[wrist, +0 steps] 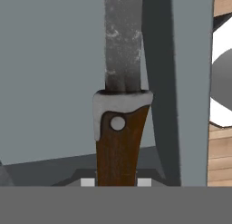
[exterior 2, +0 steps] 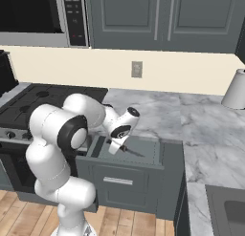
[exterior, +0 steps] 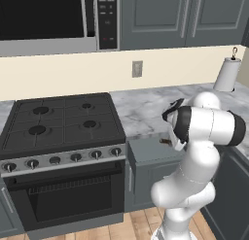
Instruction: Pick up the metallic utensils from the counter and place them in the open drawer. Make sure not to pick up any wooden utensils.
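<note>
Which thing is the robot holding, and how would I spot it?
Find the black stove; right beside it the open drawer sticks out. Over that drawer the gripper pinches a knife, with a brown handle, one silver rivet and a dull grey blade.

The white jointed robot arm with dark joints (exterior 2: pixel 62 149) rises from its base, folds at a bulky elbow and reaches forward and down. Its wrist tilts downward, carrying the two-finger hand (exterior 2: pixel 116 148) low, fingers pointing down. In the hand view the small pale fingertips (wrist: pixel 88 182) sit narrowly apart, pressed on either side of a brown-handled, silver-bladed knife (wrist: pixel 120 141), which hangs gripped between them by its handle.
</note>
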Controlling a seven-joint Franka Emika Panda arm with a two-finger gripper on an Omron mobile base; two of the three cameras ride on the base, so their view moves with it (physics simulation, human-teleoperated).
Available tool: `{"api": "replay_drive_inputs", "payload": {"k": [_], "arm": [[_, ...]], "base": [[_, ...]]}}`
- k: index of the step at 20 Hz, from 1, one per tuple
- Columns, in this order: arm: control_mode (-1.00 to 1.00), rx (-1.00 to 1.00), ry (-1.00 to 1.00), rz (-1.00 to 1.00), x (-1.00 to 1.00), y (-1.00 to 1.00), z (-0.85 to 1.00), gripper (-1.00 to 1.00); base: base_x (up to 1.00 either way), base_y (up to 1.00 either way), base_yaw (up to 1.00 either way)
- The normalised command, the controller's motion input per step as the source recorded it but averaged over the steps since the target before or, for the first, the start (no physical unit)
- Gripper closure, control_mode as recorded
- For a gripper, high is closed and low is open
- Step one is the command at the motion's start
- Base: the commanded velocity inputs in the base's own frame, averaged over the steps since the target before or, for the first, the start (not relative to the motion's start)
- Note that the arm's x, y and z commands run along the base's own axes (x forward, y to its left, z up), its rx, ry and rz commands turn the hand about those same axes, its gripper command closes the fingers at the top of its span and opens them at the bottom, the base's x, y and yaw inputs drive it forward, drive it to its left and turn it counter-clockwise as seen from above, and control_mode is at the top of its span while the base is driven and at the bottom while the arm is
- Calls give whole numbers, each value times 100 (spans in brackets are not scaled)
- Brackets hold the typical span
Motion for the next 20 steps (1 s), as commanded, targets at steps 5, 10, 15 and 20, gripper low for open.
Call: {"api": "replay_drive_inputs", "payload": {"k": [5,10,15,20], "arm": [[-100,0,0,1,16,0,-10,100],[-100,0,0,0,14,0,-13,100],[-100,0,1,0,12,0,-19,100],[-100,0,0,0,7,0,-25,100]], "base": [[0,0,0],[0,0,0],[0,0,0],[0,0,0]]}}
